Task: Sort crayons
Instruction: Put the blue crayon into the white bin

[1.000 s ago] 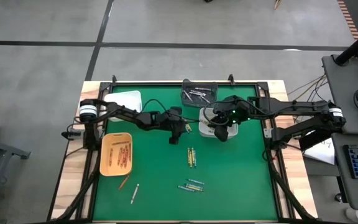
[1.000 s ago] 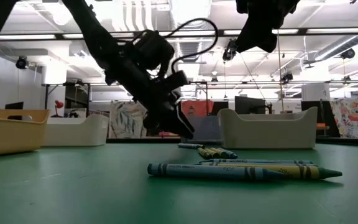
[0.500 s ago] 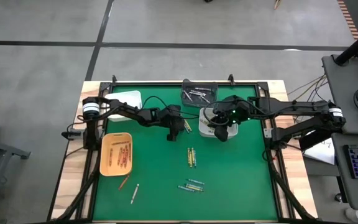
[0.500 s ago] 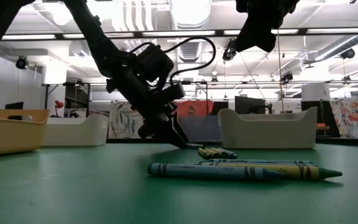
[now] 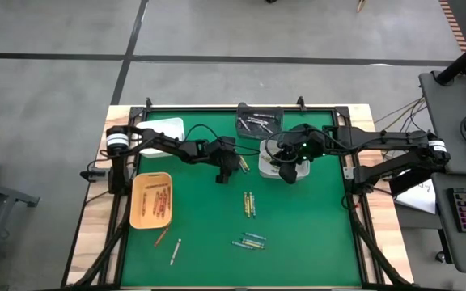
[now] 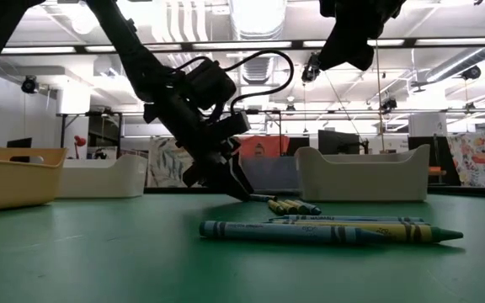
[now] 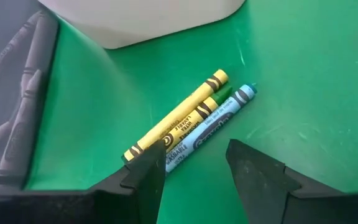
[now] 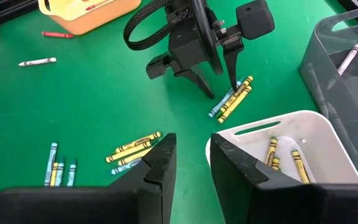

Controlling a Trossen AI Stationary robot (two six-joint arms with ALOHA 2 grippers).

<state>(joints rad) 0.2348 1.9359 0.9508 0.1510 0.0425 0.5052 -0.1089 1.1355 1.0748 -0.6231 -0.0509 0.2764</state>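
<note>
While the green mat (image 5: 201, 218) fills the table, four bins sit on it: an orange bin (image 5: 151, 200) at the left with red crayons, a white bin (image 5: 163, 127) at the back left, a grey bin (image 8: 347, 68) at the back with pale crayons, and a second white bin (image 8: 291, 149) right of centre holding yellow crayons.

The left claw (image 8: 219, 84) is down at the mat just beside the second white bin, its fingers (image 7: 145, 177) released and spread, nothing between them. Three crayons (image 7: 191, 121), yellow, green and blue, lie side by side on the mat right in front of the fingertips, one end of the bundle close to the gap between them.

The right claw (image 8: 188, 158) hangs above the second white bin, fingers parted and empty.

More crayons (image 5: 250, 204) lie mid-mat, another cluster (image 5: 250, 241) nearer the front, and a red crayon (image 5: 161, 237) and white crayon (image 5: 175, 251) at the front left.
</note>
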